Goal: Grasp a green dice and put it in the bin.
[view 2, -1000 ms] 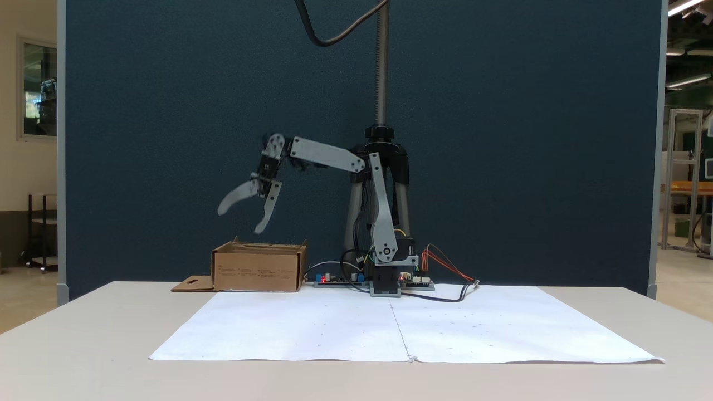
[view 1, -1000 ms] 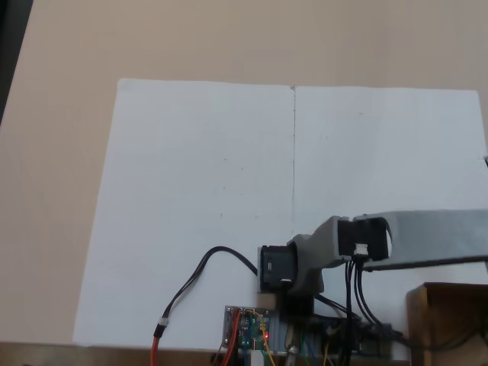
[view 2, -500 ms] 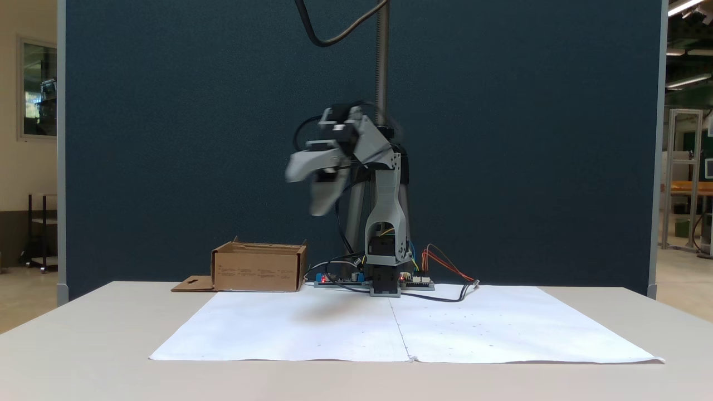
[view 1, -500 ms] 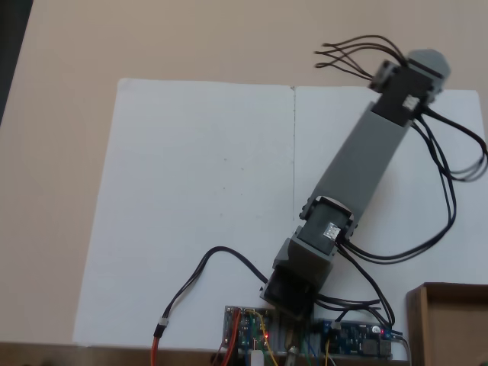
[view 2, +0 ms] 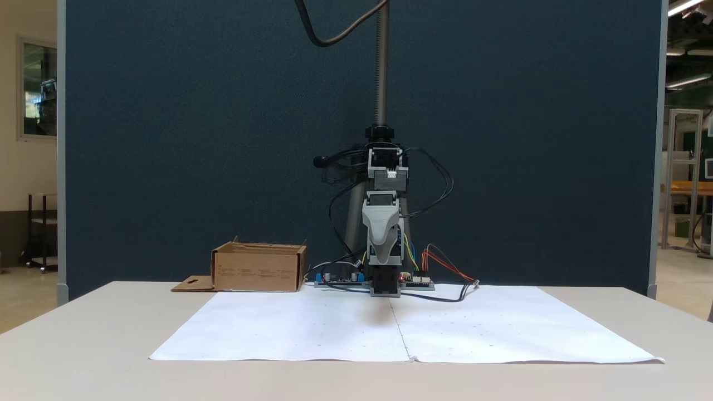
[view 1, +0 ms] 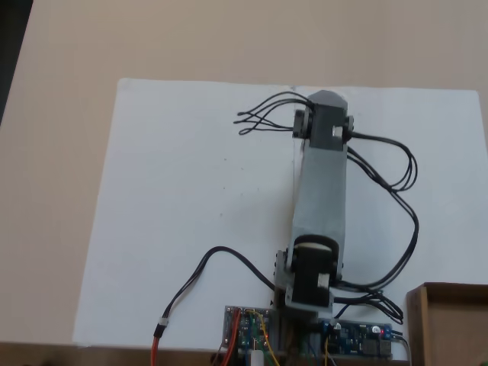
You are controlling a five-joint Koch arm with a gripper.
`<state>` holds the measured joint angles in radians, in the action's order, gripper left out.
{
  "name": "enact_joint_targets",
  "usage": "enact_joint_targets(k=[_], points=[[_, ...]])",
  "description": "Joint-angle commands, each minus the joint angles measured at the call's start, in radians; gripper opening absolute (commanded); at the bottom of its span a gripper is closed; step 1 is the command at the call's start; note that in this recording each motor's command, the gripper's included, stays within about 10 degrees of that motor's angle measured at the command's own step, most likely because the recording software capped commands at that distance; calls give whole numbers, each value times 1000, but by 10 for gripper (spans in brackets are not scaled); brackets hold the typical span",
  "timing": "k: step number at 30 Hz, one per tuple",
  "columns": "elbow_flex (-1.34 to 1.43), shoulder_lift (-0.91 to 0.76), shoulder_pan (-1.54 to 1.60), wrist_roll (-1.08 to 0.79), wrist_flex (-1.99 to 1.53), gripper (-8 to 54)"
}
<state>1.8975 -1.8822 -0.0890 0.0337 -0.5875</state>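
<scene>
End effector: the grey plastic end effector [view 2: 382,260] hangs tip-down in front of the arm's base, facing the front fixed camera. One broad jaw covers whatever lies behind it, so I cannot tell whether it is open or closed.
Height: its tip is above the desk, with a dark shadow on the paper just below.
Arm: the grey arm link [view 1: 320,198] runs from the base at the lower edge of the top fixed view up to a black joint. The link lies along the seam between the paper sheets.
Cables: thin black cables [view 1: 396,175] loop out from the joint on both sides.
Base electronics: small circuit boards [view 2: 340,278] with lit red lights sit beside the base. Red and orange wires [view 2: 445,267] trail from them onto the paper.
Paper: two white paper sheets [view 2: 312,328] lie edge to edge on the beige desk [view 2: 83,334].
Bin: the brown cardboard box bin [view 2: 259,270] stands on the desk, well apart from the end effector. It is left of the base in the front fixed view and at the lower right corner [view 1: 450,288] in the top one.
Flap: a loose cardboard flap [view 2: 192,284] lies flat on the desk, left of the bin in the front fixed view.
Green dice: where it is cannot be told, and only part of the bin's inside is in view.
Backdrop: a dark blue partition [view 2: 167,139] stands behind the desk.
</scene>
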Motion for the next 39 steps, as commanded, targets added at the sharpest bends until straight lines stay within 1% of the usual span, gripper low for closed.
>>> enact_joint_targets(k=[1, 5, 8, 11, 16, 20, 26, 29, 39], points=[[54, -112, -12, -11, 164, 451], [272, -258, -14, -78, 320, 452], [414, -324, -23, -152, 431, 451], [583, -359, -25, -209, 547, 443], [850, -387, 2, -225, 734, 435], [1002, -451, 29, -225, 914, 432], [1150, -488, 38, -227, 1282, 432], [1230, -491, 37, -227, 1402, 436], [1230, -492, 32, -288, 1653, 444]])
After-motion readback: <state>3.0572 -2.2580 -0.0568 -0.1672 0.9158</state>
